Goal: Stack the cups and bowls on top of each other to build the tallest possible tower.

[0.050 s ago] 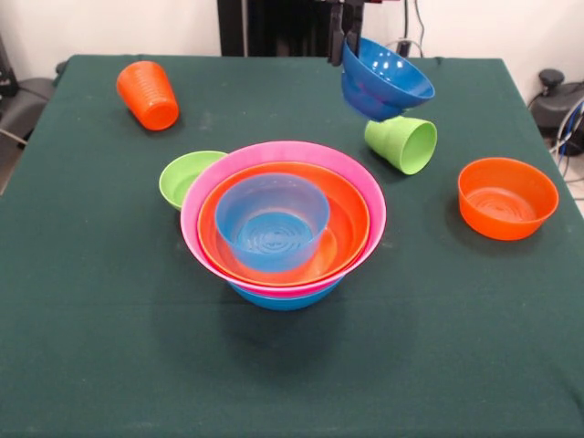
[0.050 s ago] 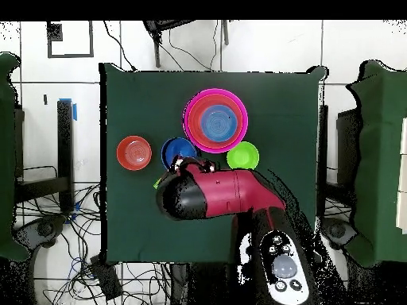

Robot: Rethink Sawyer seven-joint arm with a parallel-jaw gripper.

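Observation:
The tower (image 1: pixel 283 219) stands mid-table: a wide blue bowl at the bottom, then a pink one, an orange one and a small blue bowl (image 1: pixel 271 222) nested inside; from above the tower (image 2: pixel 215 121) shows the same rings. My gripper (image 1: pixel 345 41) is shut on the rim of another blue bowl (image 1: pixel 385 82), which hangs tilted above the table behind and to the right of the tower. In the overhead view this blue bowl (image 2: pixel 179 151) sits just beyond the gripper (image 2: pixel 187 165). A lime-green cup (image 1: pixel 402 143) lies on its side below the held bowl. An orange ribbed cup (image 1: pixel 148 94) rests at the far left.
A small lime-green bowl (image 1: pixel 187 177) touches the tower's left side, partly behind it. A small orange bowl (image 1: pixel 507 197) stands alone at the right. In the overhead view the red arm (image 2: pixel 222 194) covers the table's near middle and hides both cups.

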